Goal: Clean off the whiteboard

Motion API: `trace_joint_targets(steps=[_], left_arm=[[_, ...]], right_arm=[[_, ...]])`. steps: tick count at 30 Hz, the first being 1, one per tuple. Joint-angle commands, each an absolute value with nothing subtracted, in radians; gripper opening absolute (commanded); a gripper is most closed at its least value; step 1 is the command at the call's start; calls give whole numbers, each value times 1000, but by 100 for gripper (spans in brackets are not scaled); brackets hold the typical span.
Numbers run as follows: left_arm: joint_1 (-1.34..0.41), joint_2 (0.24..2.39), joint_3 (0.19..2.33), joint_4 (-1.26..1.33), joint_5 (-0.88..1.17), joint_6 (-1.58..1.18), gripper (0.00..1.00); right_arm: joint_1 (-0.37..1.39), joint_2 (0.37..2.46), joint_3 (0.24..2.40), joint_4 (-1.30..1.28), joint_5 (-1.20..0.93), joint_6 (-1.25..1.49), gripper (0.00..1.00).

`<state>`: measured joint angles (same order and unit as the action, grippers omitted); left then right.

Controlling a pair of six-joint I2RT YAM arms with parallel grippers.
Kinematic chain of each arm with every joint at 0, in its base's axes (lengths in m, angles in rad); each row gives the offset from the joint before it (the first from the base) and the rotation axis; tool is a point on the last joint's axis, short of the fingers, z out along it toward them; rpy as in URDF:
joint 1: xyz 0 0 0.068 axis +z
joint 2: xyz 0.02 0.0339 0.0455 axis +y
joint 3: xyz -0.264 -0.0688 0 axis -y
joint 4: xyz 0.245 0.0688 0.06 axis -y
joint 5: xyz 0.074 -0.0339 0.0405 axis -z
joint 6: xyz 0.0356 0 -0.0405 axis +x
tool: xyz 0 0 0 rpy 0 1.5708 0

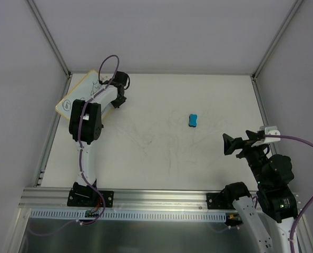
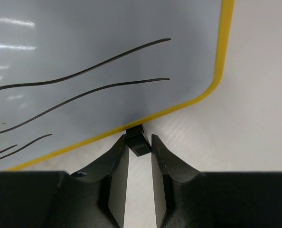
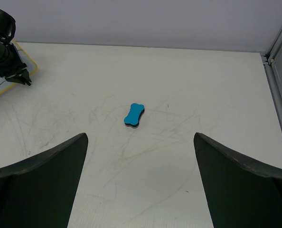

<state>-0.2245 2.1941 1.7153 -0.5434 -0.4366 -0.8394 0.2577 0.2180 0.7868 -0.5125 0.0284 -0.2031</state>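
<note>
While the whiteboard is kept at the table's far left corner, its black tab pinched by the left gripper, the blue eraser is found mid-table, far and left of the wide-spread right gripper. Its long axis is laid roughly near-to-far, and the right arm is judged nearer.
</note>
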Motion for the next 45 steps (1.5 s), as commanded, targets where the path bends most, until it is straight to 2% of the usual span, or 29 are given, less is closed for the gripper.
trace_joint_targets(steps=[1, 16, 18, 19, 21, 22, 25, 26, 33, 38, 41, 45], left_arm=[[-305, 2200, 1769, -522, -331, -759, 0], [-535, 2197, 1792, -523, -331, -854, 2], [-541, 2204, 1798, -522, -319, -857, 16], [-541, 2203, 1798, -522, -316, -856, 34], [-545, 2188, 1798, -522, -311, -851, 53], [-546, 2180, 1796, -522, -308, -841, 66], [-546, 2131, 1796, -523, -308, -812, 84], [-548, 2116, 1796, -522, -305, -804, 97], [-545, 1886, 1809, -520, -291, -648, 99], [-515, 1722, 1783, -506, -281, -372, 99], [-419, 1657, 1731, -479, -154, -250, 99], [-183, 1525, 1568, -425, 215, -281, 99]], right_arm=[[267, 203, 779, -469, 58, -219, 99], [268, 183, 769, -469, 78, -225, 99], [268, 183, 769, -469, 77, -227, 99], [268, 180, 769, -469, 78, -227, 99], [268, 178, 769, -471, 81, -230, 99], [268, 172, 767, -469, 83, -230, 99], [270, 172, 765, -468, 84, -230, 99], [270, 175, 765, -468, 84, -230, 99], [268, 199, 776, -469, 80, -216, 99], [270, 213, 785, -472, 69, -206, 99], [270, 218, 784, -472, 11, -221, 99], [268, 219, 759, -472, -46, -216, 99]])
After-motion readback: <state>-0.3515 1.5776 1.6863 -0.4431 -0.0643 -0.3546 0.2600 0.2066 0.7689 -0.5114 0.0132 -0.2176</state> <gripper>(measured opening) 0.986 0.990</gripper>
